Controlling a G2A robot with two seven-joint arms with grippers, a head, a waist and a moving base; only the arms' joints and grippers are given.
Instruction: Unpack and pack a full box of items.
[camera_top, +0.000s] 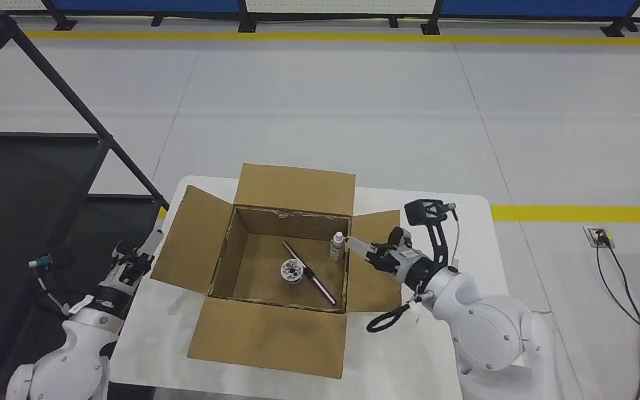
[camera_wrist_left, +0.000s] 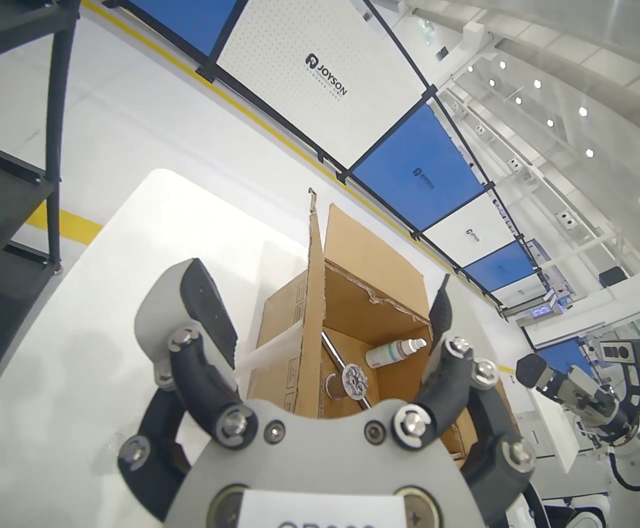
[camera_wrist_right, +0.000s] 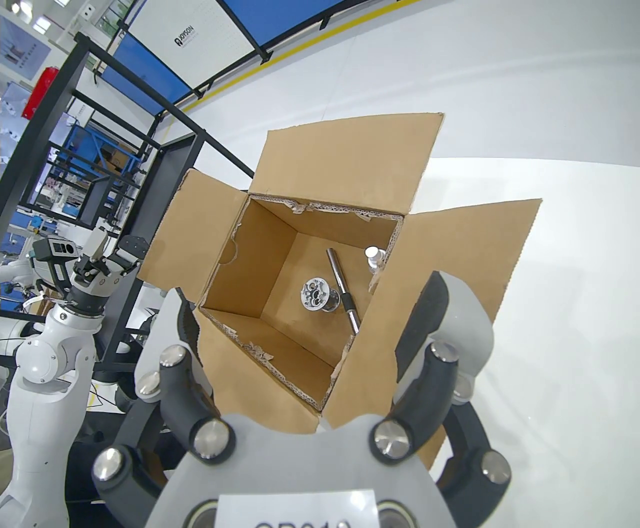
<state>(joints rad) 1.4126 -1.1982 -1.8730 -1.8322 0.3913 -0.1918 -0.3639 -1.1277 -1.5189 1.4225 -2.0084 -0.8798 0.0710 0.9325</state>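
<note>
Right now the cardboard box (camera_top: 295, 188) sits on the white table (camera_top: 440, 215), flaps spread. It holds a metal rod (camera_top: 308, 271), a silver spool (camera_top: 290, 269) just beside it, and a small spray bottle (camera_top: 338, 245) by the right wall. The left gripper (camera_wrist_left: 321, 290) and right gripper (camera_wrist_right: 311, 295), one at each side flap, gape wide and empty.

Overhead looks down; wrist cameras face the box (camera_top: 295, 190) from opposite sides.

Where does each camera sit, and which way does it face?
Top view: high on the robot, looking down at the open box on the table; left gripper and right gripper show.
Left wrist view: behind the left gripper, facing the box's side.
Right wrist view: behind the right gripper, looking down into the box.
All share the box's spray bottle.
</note>
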